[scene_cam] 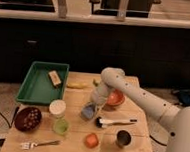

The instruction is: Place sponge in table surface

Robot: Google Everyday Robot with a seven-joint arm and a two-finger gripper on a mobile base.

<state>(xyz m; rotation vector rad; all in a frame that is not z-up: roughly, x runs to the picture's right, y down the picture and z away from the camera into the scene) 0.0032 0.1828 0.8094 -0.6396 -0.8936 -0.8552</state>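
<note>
The pale blue-grey sponge (87, 111) sits tilted at the tip of my gripper (92, 108), low over the light wooden table surface (76, 101), just right of the white cup (57, 107). The gripper reaches down from the white arm (137, 96) that comes in from the right, and it looks shut on the sponge. I cannot tell whether the sponge's lower edge touches the tabletop.
A green tray (33, 87) with a tan-brown block (54, 78) stands back left. Around the sponge are an orange bowl (116, 98), a black brush (113, 122), a metal cup (123, 139), an orange chunk (91, 140), a green cup (60, 126), a dark bowl (27, 118), a fork (40, 144) and a banana (77, 85).
</note>
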